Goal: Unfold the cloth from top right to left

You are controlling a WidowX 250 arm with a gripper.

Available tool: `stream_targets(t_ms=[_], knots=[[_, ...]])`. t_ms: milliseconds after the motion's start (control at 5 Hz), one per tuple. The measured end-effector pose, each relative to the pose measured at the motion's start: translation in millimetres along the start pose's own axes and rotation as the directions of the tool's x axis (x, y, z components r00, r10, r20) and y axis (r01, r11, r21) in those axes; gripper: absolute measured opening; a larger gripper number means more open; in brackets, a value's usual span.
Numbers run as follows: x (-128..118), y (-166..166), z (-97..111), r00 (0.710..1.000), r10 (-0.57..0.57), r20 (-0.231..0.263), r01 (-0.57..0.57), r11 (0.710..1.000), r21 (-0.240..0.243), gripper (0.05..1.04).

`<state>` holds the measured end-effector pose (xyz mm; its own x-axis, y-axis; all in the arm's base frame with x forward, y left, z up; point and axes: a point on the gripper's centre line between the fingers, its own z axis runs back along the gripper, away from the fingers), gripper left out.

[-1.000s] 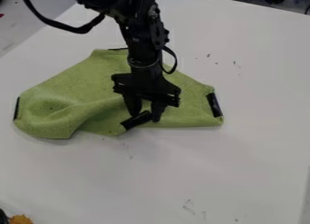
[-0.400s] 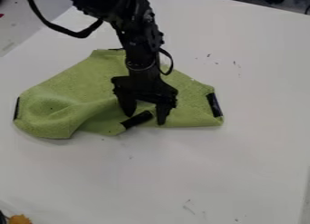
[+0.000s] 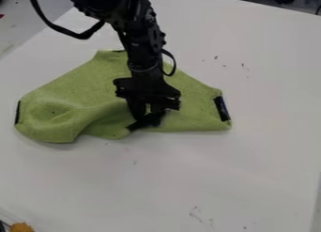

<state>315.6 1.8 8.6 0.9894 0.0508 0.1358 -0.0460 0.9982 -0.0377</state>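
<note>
The gripper [image 3: 148,117] hangs over the lower middle of the green cloth [image 3: 94,90], pointing down. Its fingers are shut on the black-tipped corner of the cloth, which is folded in near the front edge. One raised fold runs from the gripper toward the lower left. Black patches mark the cloth's left and right corners, and part of another shows at the top edge. The arm hides some of the cloth's upper middle.
The cloth lies on a white table [image 3: 251,146]. An orange object [image 3: 20,227] sits at the bottom left edge of the view. Dark items stand beyond the table's far right edge.
The gripper was partly open, then opened wider around the black-tipped corner, and has now closed on it. It has shifted slightly left; the cloth has barely moved.
</note>
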Motion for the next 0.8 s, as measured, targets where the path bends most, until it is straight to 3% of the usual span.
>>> stream_targets(t_ms=[200,400,800], knots=[[1.4,-0.8,1.2,1.000,-0.001,-0.005,0.001,1.000,-0.002,0.206],[-1.1,2.1,3.2,1.000,0.008,-0.030,-0.007,0.999,0.032,0.087],[-8.5,-23.0,67.0,1.000,0.009,-0.009,-0.008,0.984,0.176,0.064]])
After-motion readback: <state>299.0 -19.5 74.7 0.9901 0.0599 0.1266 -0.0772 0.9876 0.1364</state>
